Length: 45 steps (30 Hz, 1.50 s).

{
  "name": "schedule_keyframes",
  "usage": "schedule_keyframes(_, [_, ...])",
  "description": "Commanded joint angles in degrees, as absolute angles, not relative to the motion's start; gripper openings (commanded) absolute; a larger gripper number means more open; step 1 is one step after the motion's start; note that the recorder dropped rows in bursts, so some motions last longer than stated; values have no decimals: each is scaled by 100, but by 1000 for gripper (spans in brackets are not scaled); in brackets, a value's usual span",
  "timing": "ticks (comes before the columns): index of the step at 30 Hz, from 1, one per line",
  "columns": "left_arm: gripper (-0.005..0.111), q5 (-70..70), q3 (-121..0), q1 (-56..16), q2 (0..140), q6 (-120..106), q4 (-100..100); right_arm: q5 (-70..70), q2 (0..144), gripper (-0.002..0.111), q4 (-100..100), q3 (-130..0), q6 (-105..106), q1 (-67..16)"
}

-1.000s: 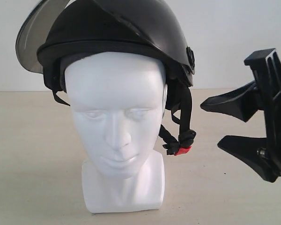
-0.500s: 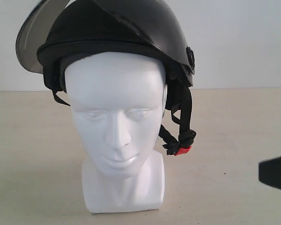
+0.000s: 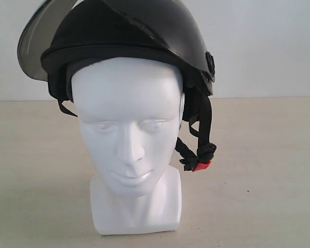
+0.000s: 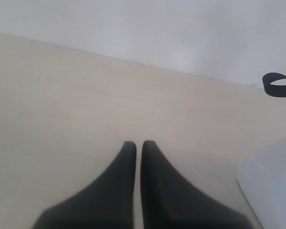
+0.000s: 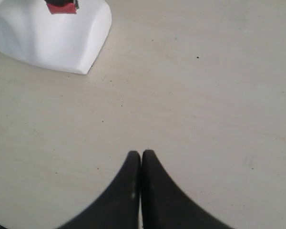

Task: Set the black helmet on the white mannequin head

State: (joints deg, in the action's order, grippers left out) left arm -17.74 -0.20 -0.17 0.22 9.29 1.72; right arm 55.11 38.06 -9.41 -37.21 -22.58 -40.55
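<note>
Right gripper (image 5: 141,154) gone from the exterior view, jaws pressed together above the pale table (image 5: 214,95), left gripper (image 4: 138,144) likewise closed, glossy black visored helmet (image 3: 129,31) seated on the smooth matte white mannequin head (image 3: 126,124).

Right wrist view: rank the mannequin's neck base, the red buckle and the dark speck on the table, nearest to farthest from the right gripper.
1. neck base: its near corner sits ahead of the right gripper, off to one side.
2. dark speck: on the table ahead, on the other side; too close to call against 1.
3. red buckle: hanging over the base, past that corner, farthest.
</note>
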Motion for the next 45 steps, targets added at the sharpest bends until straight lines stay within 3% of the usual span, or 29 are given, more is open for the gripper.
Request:
schedule_keyframes(1, [4,-1754,0,-4,0,893,208,5485,3781,0,-886,-3763,-1762,-4054])
schedule_keyframes(18, [4,-1646,0,-4,0,922,564,5453,3781,0,-499,-3763,-1445,-4054])
schedule_keyframes(22, [4,-856,0,-4,0,952,2043,5227,3781,0,-308,-3763,-1445,-4054])
schedule_keyframes(27, [4,-548,0,-4,0,1456,6340,5029,3781,0,572,-4048,-1218,-4054])
schedule_keyframes(30, [4,98,0,-4,0,1456,7226,5186,3961,0,326,-4921,-1027,-4054])
schedule_keyframes(33, [4,-212,-19,-4,0,1401,7214,5712,4533,0,169,-6096,-925,-4054])
schedule_keyframes(40, [4,-2040,-1015,-4,0,-1809,6912,6996,5567,0,-615,-9778,-545,-4054])
schedule_keyframes(45, [4,-2971,-2090,-4,616,-2290,5961,6996,5612,0,-1100,-10411,-545,-4054])
